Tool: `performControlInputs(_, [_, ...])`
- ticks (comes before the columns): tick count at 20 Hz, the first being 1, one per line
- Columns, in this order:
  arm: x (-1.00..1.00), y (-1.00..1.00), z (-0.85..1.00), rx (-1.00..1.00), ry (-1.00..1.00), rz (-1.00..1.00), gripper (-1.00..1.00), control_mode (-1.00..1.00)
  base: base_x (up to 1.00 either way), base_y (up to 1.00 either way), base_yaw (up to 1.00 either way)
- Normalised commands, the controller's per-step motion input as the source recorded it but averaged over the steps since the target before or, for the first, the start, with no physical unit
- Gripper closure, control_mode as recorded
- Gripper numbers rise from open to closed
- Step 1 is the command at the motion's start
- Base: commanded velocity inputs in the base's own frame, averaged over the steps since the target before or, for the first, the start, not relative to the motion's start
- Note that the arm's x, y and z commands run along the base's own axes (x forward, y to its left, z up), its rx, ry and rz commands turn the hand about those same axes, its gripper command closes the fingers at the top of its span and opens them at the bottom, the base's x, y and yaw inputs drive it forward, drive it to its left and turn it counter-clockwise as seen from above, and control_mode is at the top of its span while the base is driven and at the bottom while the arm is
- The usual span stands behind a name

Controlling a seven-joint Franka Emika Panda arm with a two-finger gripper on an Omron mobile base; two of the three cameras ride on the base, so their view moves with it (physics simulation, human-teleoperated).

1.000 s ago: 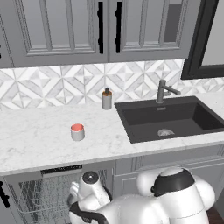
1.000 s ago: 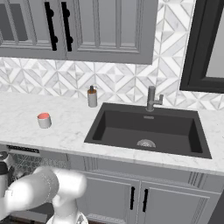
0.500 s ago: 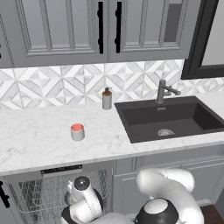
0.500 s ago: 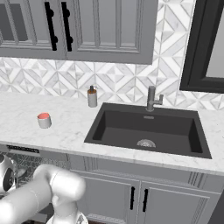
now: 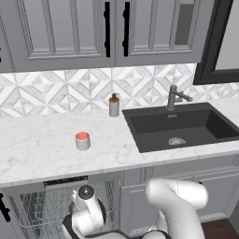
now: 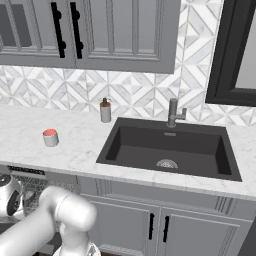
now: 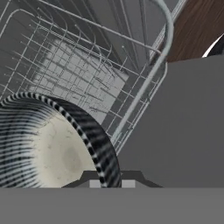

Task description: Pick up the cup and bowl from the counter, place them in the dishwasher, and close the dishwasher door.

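Bowl [image 7: 48, 144] placement is under way: we see it at 8 o'clock in the hand view, rim pinched in the nearly closed jaws, hanging over the dishwasher [image 5: 60, 205] wire rack [image 7: 87, 74] so it can drop inside. Cup [image 5: 82, 140] waits on the counter [image 5: 37, 149], at 9 o'clock from the sink [image 5: 182, 128]. We read no writing anywhere.

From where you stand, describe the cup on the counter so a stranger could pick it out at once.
Start at the black sink set into the white marble counter, then look along the worktop to its left, past the soap dispenser by the tiled wall. The cup stands alone nearer the front edge, above the open dishwasher. It is short, grey and handleless with a red-pink inside, while the dispenser is taller and has a pump.
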Motion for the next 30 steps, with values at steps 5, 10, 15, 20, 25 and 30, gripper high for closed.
performControlInputs(5, [0.25,0.00,-0.25,0.00,-0.02,0.00,1.00,-1.00,0.00,0.00,0.00])
performControlInputs(10, [0.26,0.00,-0.30,0.00,-0.02,0.00,1.00,-1.00,0.00,0.00,0.00])
performControlInputs(15, [0.24,0.00,-0.33,0.00,-0.08,0.00,1.00,-1.00,0.00,0.00,0.00])
performControlInputs(20, [0.25,0.00,-0.11,0.00,-0.08,0.00,1.00,-1.00,0.00,0.00,0.00])
performControlInputs(25, [0.29,0.00,-0.10,0.00,-0.02,0.00,1.00,-1.00,0.00,0.00,0.00])
performControlInputs(30, [0.39,0.01,-0.32,0.00,0.00,0.00,1.00,-1.00,0.00,0.00,0.00])
